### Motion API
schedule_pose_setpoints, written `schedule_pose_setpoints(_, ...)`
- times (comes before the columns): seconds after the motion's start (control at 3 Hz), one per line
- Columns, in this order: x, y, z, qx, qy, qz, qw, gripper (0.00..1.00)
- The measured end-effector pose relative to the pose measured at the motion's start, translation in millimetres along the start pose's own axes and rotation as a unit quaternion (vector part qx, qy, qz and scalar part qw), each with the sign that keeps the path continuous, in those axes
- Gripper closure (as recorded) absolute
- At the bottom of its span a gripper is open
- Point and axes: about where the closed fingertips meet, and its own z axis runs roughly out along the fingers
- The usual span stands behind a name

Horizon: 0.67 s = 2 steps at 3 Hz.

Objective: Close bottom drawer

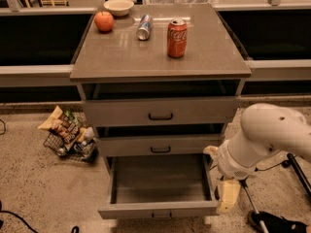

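Note:
The bottom drawer [158, 209] of the grey-beige cabinet is pulled out, and its wide shallow tray [160, 181] is empty. Its slim front panel has a small centre handle [156, 215]. My gripper [227, 196] hangs low at the drawer's right front corner, just outside the right side wall. My white arm [272, 135] reaches in from the right above it. The two upper drawers, one mid-height [160, 145] and one tall [160, 111], each have a black handle and stand slightly out.
On the cabinet top [121, 57] stand a red soda can [177, 38], a lying silver can [144, 27], an apple [104, 21] and a white bowl [119, 6]. A wire basket of snack bags [68, 135] sits on the floor at left. Black cables and a stand leg [291, 169] lie at right.

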Motion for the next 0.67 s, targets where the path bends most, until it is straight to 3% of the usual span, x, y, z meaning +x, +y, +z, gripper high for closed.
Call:
schedule_pose_setpoints(0.33, 13.6, -7.0, 48.2, -0.018, -0.022, -0.018, 0.9994, 0.00)
schedule_pose_setpoints(0.67, 20.7, -9.2, 99.0, -0.053, -0.068, -0.029, 0.9959, 0.00)
